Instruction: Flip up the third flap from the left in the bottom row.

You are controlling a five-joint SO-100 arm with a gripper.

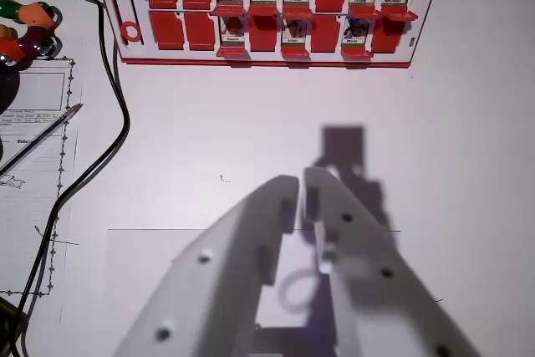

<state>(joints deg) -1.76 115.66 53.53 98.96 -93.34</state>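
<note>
The red plastic flap board (267, 7) with small portrait cards lies flat on the white table (251, 131), well ahead of our white plastic claw (301, 183), with bare tabletop between them. Some flaps in its bottom row (276, 33) show portraits, others only plain red. We see our claw's jaws nearly closed, tips almost touching, gripping nothing. Off to the claw's left, a black cable (113, 81) runs past a printed sheet (33, 140) with a pen (42, 138) on it.
</note>
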